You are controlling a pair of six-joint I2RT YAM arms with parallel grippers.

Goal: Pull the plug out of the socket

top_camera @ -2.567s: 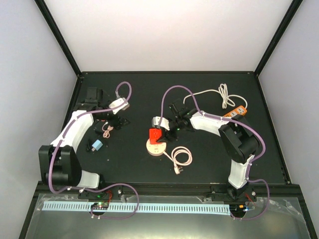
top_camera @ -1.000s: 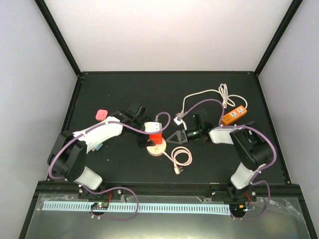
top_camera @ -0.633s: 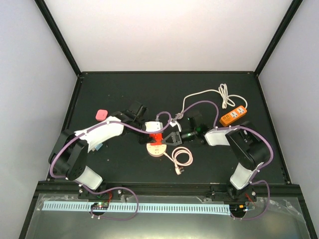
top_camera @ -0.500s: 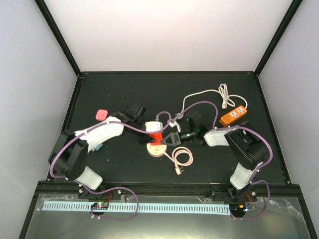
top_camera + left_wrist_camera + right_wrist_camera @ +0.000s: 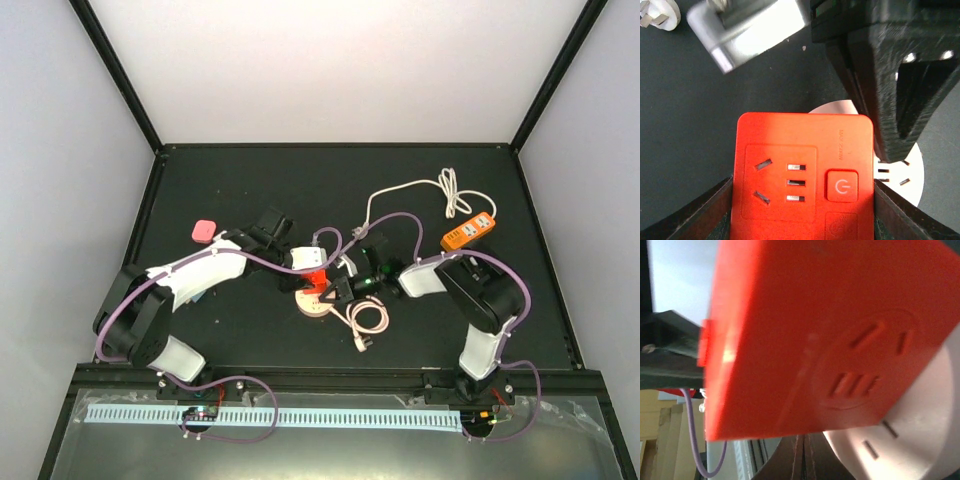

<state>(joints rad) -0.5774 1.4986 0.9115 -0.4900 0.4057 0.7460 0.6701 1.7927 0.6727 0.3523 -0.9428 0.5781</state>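
**Left hand [image 5: 802,214] grips the plug while the right pins the socket**

The left hand is clenched on the red plug [image 5: 805,170], with a dark finger against each of its side faces. The plug sits seated on the round white socket [image 5: 912,182], near the middle of the worktop [image 5: 250,180]. The right hand [image 5: 892,146] is clenched on nothing. Its joined tips bear down on the bare edge of the socket, just beside the plug.

The step in hand looks like the pull itself, with one hand holding and the other lifting. To do it well, the left hand should probably draw the plug straight away from the socket's face, along the line of its pins. A tilt could jam the pins or drag the socket up with the plug. The right hand needs to stay firmly down on the rim and clear of the plug's side, so it does not block the lift. A steady pull should suit better than a jerk, which might slip the smooth red faces out of the grip.
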